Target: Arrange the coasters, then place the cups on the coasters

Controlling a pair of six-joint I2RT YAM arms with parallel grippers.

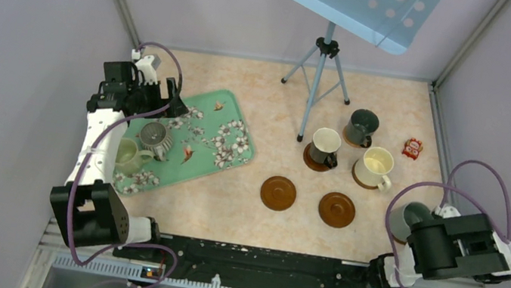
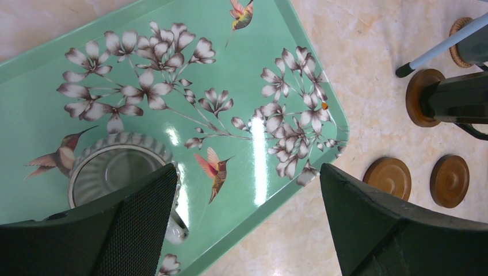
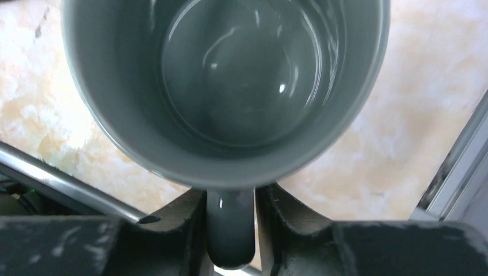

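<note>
The grey-blue mug (image 3: 224, 98) has its handle between the opening fingers of the right tool (image 3: 230, 218), near the right edge of the surface (image 1: 227, 212); whether it rests there cannot be told; two bare coasters (image 1: 278, 192) are seen to its left; beyond them the dark green mug (image 1: 362, 127), the cream-lined dark mug (image 1: 325, 147) and the cream-white mug (image 1: 374, 166) are stood on coasters; the left tool (image 2: 247, 172) is held wide apart above the floral tray (image 2: 34, 75), on which the ribbed grey mug (image 2: 115, 167) and the pale green mug (image 1: 128, 157) are set.
</note>
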